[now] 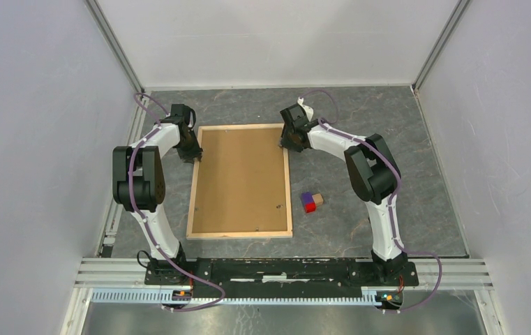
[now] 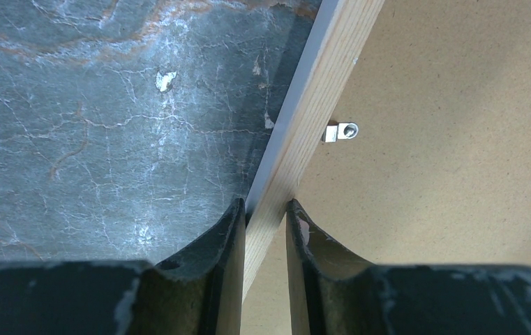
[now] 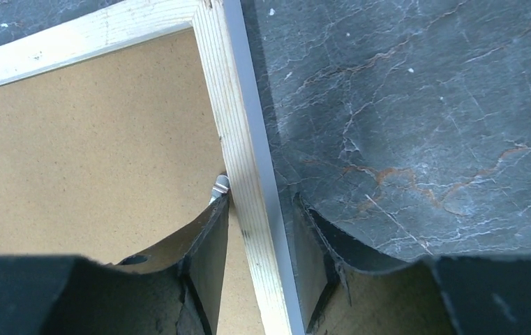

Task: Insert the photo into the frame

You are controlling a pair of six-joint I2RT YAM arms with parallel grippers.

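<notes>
The frame lies back-up on the dark table, with a brown backing board filling it. The photo is hidden. My left gripper stands over the far part of the left rail. In the left wrist view the gripper is shut on that wooden rail, both fingertips touching it. My right gripper is at the right rail near the far corner. In the right wrist view it straddles the rail, open, with a gap on the outer side.
Small coloured blocks sit on the table just right of the frame. Metal clips stick out from the rails over the board. White walls close in the table on three sides.
</notes>
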